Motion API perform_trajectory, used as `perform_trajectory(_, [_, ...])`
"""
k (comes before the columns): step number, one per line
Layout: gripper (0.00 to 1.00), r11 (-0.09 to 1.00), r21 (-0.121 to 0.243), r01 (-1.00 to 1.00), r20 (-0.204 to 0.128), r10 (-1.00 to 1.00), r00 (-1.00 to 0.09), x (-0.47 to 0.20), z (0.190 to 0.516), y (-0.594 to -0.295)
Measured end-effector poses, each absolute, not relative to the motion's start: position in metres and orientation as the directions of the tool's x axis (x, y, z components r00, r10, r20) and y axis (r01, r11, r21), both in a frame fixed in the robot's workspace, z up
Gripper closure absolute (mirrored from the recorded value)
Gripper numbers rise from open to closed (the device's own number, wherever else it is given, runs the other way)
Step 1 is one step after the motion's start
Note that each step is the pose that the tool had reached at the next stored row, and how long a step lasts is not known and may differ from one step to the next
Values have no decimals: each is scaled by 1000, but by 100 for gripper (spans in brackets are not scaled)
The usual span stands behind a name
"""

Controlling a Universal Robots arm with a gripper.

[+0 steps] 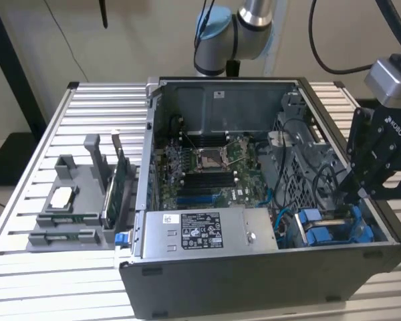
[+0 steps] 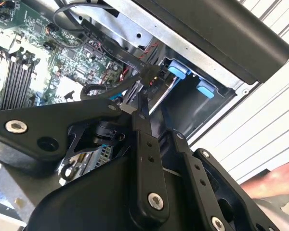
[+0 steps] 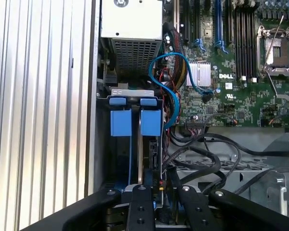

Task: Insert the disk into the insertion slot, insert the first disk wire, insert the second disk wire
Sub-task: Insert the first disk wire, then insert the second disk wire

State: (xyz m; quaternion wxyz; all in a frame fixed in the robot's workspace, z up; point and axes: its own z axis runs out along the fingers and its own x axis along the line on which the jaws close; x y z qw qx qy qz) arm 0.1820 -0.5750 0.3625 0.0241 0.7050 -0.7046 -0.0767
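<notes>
At case (image 1: 254, 281) corner | disk (image 3: 151, 122): blue carrier tab, edge-on in insertion slot (image 3: 132, 92) | end effector (image 3: 160, 190) alongside, grip unclear

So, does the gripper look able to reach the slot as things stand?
Probably yes: the gripper hangs right at the slot, the case is open, and the black cables lie beside the slot, not across it.

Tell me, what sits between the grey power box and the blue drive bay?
A tangle of wires, one of them blue, fills the gap between the power box and the drive bay, as the exterior view shows.
</notes>
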Motion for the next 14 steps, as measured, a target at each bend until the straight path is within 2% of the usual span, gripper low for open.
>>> perform_trajectory(14, [74, -6, 142, -990, -74, -997, -5, 182, 382, -575])
